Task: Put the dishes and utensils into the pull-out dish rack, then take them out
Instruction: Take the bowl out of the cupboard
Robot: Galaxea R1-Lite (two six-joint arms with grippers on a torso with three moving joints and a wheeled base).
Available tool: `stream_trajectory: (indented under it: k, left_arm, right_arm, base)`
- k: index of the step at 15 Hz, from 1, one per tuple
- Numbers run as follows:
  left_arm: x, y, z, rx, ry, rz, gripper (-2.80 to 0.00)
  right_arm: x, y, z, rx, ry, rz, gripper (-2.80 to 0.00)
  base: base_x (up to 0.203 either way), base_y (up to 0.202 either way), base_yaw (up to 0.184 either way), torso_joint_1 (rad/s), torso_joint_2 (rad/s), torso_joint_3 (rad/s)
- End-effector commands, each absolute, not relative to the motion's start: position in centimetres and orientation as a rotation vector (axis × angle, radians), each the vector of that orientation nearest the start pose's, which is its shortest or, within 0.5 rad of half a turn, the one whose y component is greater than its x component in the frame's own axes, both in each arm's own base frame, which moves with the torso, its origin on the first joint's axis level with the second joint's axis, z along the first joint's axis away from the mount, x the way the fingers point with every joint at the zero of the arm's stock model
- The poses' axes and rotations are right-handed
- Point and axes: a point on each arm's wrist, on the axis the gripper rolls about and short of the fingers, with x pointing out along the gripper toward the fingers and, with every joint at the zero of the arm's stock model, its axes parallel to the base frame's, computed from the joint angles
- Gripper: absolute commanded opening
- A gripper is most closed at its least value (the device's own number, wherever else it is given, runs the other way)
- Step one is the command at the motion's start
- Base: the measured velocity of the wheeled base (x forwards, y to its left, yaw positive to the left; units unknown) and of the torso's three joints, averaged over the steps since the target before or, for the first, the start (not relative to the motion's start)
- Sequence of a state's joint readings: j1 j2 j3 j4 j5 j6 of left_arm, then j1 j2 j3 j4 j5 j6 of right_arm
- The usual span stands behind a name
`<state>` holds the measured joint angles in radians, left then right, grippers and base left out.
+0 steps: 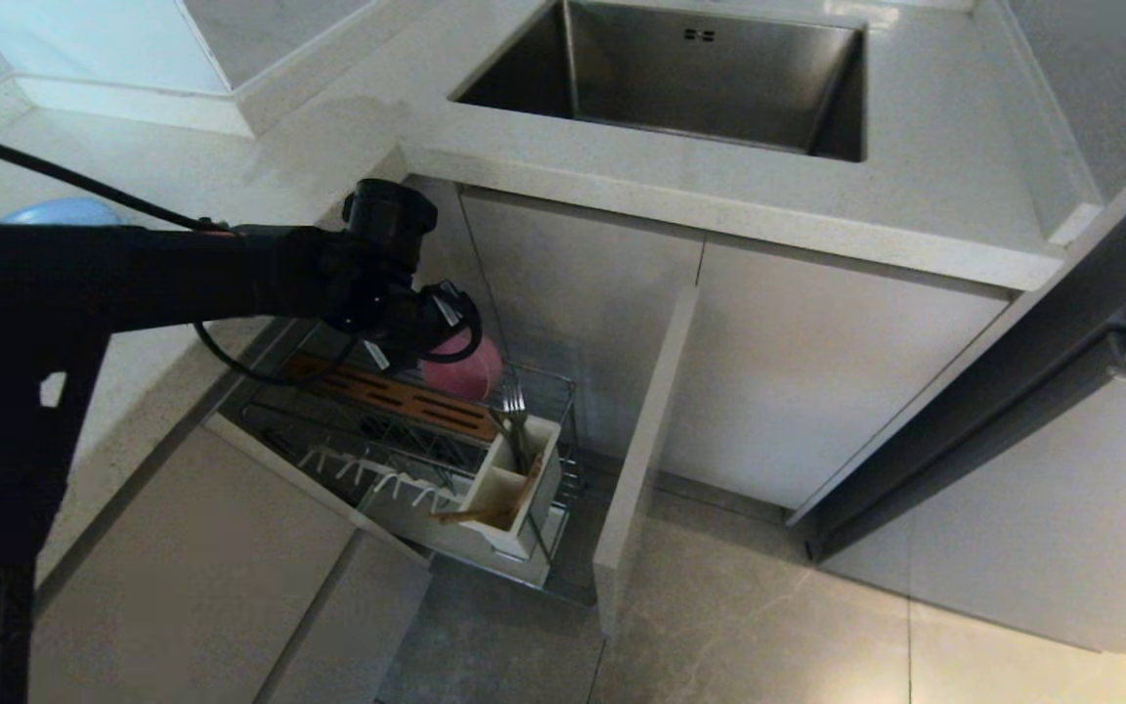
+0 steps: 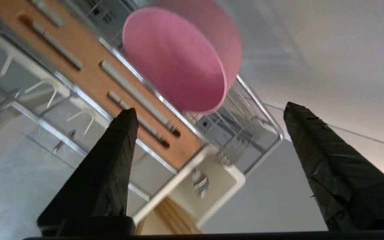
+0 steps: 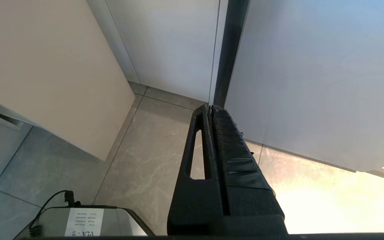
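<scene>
The pink bowl stands on its edge at the back of the pull-out dish rack, behind the brown wooden strip. My left gripper hovers just above and in front of the bowl. In the left wrist view the left gripper is open and holds nothing; the bowl lies beyond its fingertips. The fork and the chopsticks sit in the white utensil box. The blue plate lies on the counter at far left. No spoon shows. My right gripper is shut, low over the floor.
The rack's beige panel front juts out to the right of the basket. White prongs line the rack's front row. The steel sink is set into the counter above. A grey device lies on the floor tiles near the right gripper.
</scene>
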<state>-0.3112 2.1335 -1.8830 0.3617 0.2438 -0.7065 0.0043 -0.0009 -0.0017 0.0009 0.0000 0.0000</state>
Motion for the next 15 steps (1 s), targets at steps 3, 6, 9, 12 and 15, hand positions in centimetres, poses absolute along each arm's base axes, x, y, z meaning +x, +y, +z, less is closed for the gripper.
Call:
stream_trajectory:
  k: [3, 6, 9, 12, 15]
  left_arm:
    - [43.0, -13.0, 21.3, -0.499, 0.563, 0.137, 0.0]
    - [43.7, -13.2, 21.0, -0.494, 0.532, 0.112, 0.0]
    - [44.4, -13.4, 20.5, -0.484, 0.509, 0.093, 0.0]
    - [44.7, -13.5, 19.8, -0.482, 0.514, 0.095, 0.0]
    - [45.3, -13.3, 19.4, -0.456, 0.498, 0.089, 0.0]
  right_arm:
    - [-2.3, 0.0, 7.6, 0.0, -0.002, 0.005, -2.8]
    - [-2.3, 0.0, 7.6, 0.0, -0.002, 0.005, -2.8]
    - [-2.3, 0.0, 7.6, 0.0, -0.002, 0.005, -2.8]
    - [-2.3, 0.0, 7.6, 0.0, -0.002, 0.005, -2.8]
    - [-2.3, 0.0, 7.6, 0.0, -0.001, 0.005, -2.8]
  base:
    - [0.0, 0.0, 0.0, 0.0, 0.0, 0.0]
    - [0.0, 0.0, 0.0, 0.0, 0.0, 0.0]
    - [0.0, 0.0, 0.0, 0.0, 0.0, 0.0]
    - [0.0, 0.0, 0.0, 0.0, 0.0, 0.0]
    - [0.0, 0.0, 0.0, 0.0, 0.0, 0.0]
